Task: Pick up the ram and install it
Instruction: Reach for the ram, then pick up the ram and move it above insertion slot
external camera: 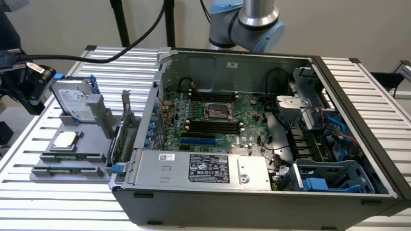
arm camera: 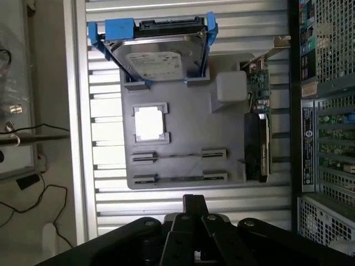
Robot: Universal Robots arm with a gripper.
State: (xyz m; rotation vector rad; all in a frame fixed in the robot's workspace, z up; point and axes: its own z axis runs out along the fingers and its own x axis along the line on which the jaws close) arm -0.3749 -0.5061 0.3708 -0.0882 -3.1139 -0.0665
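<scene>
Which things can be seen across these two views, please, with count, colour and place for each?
table: one, silver slats, under everything
computer case: one, black, open, exterior view's right
motherboard: one, green, inside the case
tray: one, grey, on the table beside the case
hard drive: one, silver in blue frame, upright on the tray
processor: one, silver, in the tray's square recess
ram: two, thin green sticks, in the tray's slot holders
expansion card: one, green, upright between tray and case
robot arm: one, silver and blue, behind the case
gripper: one, black, shut, over the table beside the tray's ram end
</scene>
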